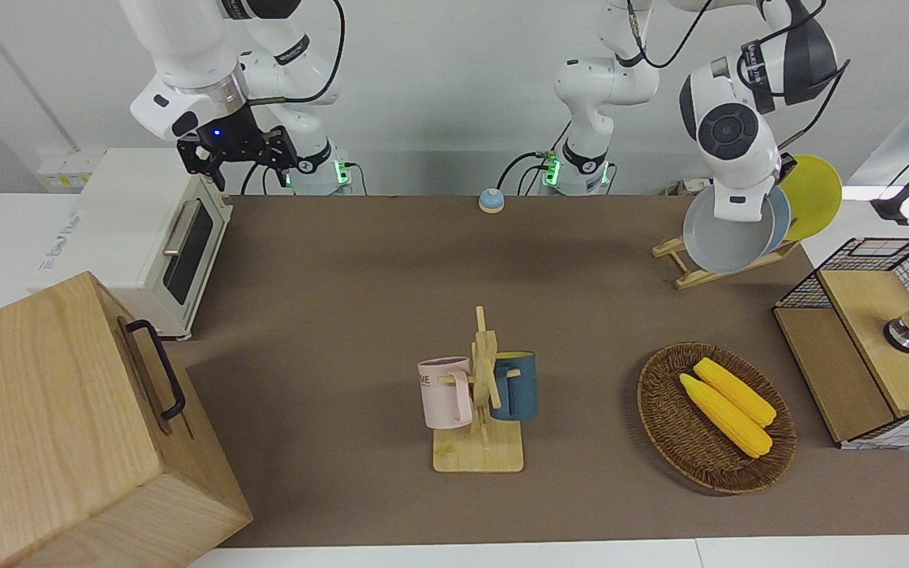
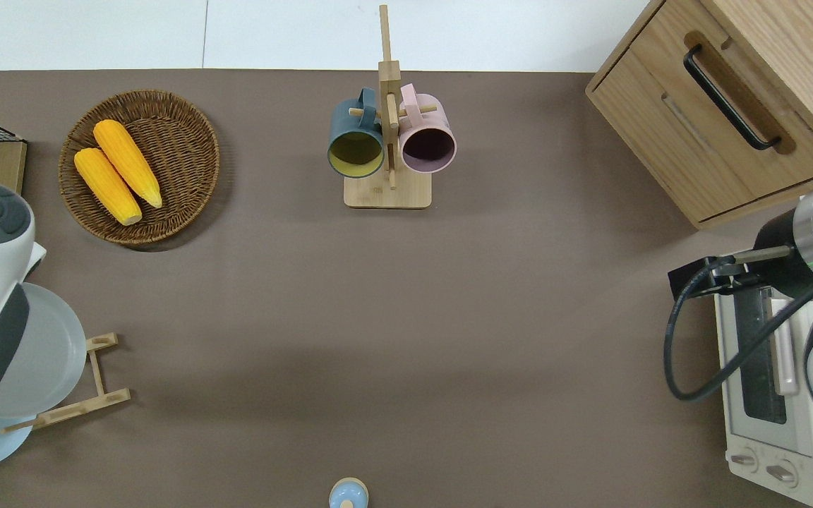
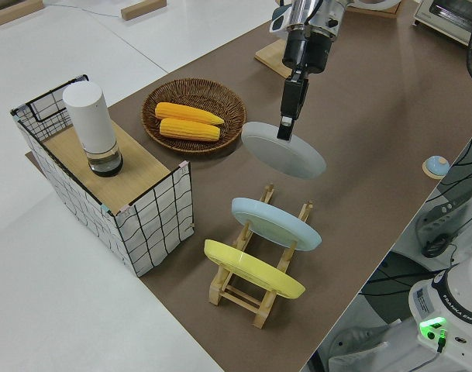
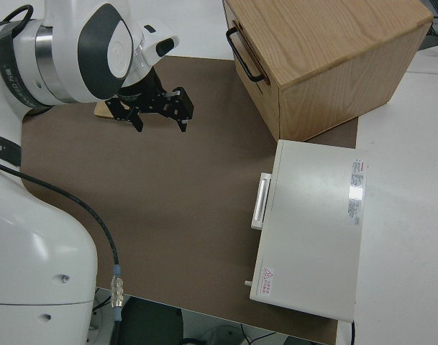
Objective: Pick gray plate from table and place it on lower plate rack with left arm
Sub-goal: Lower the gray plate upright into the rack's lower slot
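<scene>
At the table corner farthest from the robots, toward the right arm's end: a light-wood cabinet with a black handle [image 1: 68,426]. Just beside it, nearer to the robots, along the same end edge: a white box-shaped toaster oven [image 1: 131,237]. Parked right gripper [image 4: 161,121], black, jaws spread apart and holding nothing.

Midway along the table edge nearest the robots: a small round blue bell [image 1: 491,200]. Toward the middle of the edge farthest from the robots: an upright wooden mug stand on a square base [image 1: 482,450], hung with a pink mug [image 1: 447,394] and a dark blue mug [image 1: 516,385].

Toward the left arm's end, near the farthest edge: a round brown wicker basket [image 1: 660,410] holding two yellow corn cobs [image 1: 727,406]. Near the edge closest to the robots: the low slanted light-wood plate rack [image 3: 255,298], carrying a sky-blue plate [image 3: 274,222] and a yellow plate [image 3: 251,269] in neighbouring slots. Left gripper [image 3: 286,128], black, clamped on the rim of the round pale gray plate [image 3: 286,155]; plate aloft and tilted over the rack's free end, next to the sky-blue plate, apparently clear of the rails.

Off the table's end: a wire-mesh crate with a wooden top [image 3: 154,213], bearing a white cylinder [image 3: 91,124].
</scene>
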Controlling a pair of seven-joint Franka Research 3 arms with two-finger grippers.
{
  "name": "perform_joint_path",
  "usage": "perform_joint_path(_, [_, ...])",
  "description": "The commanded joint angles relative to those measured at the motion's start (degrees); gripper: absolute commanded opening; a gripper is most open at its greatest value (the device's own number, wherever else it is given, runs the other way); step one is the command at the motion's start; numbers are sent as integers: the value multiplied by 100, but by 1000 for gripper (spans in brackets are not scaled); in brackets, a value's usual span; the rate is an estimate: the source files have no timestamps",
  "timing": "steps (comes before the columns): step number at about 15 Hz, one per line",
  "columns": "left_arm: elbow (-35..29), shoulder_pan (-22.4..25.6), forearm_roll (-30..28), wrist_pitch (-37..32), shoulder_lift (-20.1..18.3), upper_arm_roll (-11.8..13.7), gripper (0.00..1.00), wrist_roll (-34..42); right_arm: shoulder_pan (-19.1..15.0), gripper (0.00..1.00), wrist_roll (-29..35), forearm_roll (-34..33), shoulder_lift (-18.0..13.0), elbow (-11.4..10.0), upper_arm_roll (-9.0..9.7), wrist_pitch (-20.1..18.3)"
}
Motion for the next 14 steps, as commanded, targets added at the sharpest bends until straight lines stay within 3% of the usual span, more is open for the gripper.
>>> perform_joint_path(1, [-106,-93,288,-262,214,-44,0,-582,-147,983,73,-38,-14,55,134,-85])
perform_joint_path(4, [-272,-119,516,-962,346,-166,0,-653,-147,983,73,-38,-14,55,134,-85])
perform_joint_path(7, [-379,-120,517,-1167,416,-219,0,-653,-147,983,73,-38,-14,55,134,-85])
perform_joint_path(14, [-502,-128,447,-1142,996,-562,0,-1320,-147,983,73,-38,-14,55,134,-85])
